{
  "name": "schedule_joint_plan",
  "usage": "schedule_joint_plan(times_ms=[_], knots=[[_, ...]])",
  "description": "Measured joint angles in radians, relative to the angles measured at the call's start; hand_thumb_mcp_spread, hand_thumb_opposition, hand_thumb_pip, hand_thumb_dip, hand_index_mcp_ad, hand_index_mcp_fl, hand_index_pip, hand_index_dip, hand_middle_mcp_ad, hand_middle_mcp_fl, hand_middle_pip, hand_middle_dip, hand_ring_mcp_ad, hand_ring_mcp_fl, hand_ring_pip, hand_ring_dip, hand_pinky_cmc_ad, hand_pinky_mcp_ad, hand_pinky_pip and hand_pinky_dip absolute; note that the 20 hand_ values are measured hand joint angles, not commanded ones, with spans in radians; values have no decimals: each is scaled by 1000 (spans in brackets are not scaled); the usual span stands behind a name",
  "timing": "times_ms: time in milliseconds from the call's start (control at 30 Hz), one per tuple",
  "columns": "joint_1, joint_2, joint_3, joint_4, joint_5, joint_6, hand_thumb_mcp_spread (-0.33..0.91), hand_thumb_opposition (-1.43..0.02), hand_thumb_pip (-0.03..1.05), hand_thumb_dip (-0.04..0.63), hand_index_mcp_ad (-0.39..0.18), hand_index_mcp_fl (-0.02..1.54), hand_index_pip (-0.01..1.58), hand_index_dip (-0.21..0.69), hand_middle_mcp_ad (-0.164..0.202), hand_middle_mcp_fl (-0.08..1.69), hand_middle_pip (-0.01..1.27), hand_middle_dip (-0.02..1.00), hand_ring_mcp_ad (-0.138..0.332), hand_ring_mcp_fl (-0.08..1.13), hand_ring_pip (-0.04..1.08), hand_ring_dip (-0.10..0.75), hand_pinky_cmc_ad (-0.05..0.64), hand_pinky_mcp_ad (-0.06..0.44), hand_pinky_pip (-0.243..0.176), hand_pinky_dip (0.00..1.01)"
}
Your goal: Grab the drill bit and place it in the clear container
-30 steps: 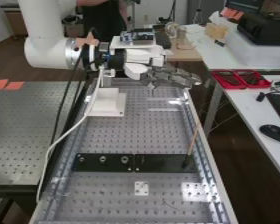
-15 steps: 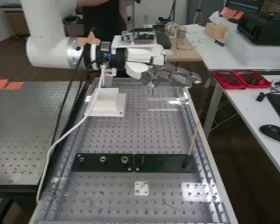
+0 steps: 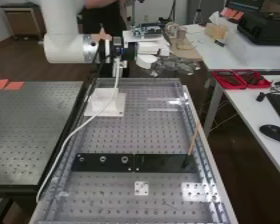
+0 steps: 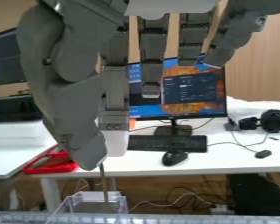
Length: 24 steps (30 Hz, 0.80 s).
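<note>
**Drill bit (image 4: 103, 180) pinched in the hand (image 3: 172, 66), tip by the clear container (image 4: 91, 201)**

High view: the arm (image 3: 64, 47) enters from the far left, and the hand is at the far end of the perforated surface (image 3: 137, 137), near its right corner. The white block (image 3: 105, 104) is nearer and to the left. Toward the near end, a dark bar (image 3: 104, 161) lies crosswise, a thin brown rod (image 3: 192, 142) leaning at its right end.

Wrist view: the hand (image 4: 87, 145) has its thumb and a finger closed on the bit, which hangs nearly upright. Its lower end overlaps the container's upper part (whether inside the rim, I cannot tell).

Edges and room: bare perforations lie between block and bar; the surface's right rail (image 3: 202, 146) runs close by the rod. A gap separates that rail from the right-hand desk (image 3: 257, 115).
</note>
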Motion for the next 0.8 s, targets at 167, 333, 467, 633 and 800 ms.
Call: schedule_joint_plan(times_ms=[167, 333, 467, 633, 800], knots=[[30, -28, 26, 1, -15, 17, 520, -955, 494, 269, -106, 885, 1052, 271, 68, 417, 124, 175, 162, 45, 106, 65, 264, 195, -58, 192], [59, -64, 58, -4, -21, 28, 518, -955, 494, 265, -106, 885, 1052, 271, 68, 417, 124, 175, 162, 45, 106, 65, 262, 192, -58, 188], [75, -109, 90, -19, -14, 38, 518, -955, 494, 269, -106, 885, 1052, 271, 68, 417, 124, 175, 162, 45, 106, 65, 265, 192, -58, 192], [87, -151, 112, -33, 15, 45, 518, -955, 494, 269, -106, 885, 1052, 271, 68, 417, 124, 175, 161, 45, 106, 65, 262, 192, -58, 192], [86, -194, 126, -41, 56, 61, 520, -955, 494, 265, -106, 885, 1052, 271, 68, 415, 124, 171, 161, 45, 106, 65, 279, 202, -58, 192]])
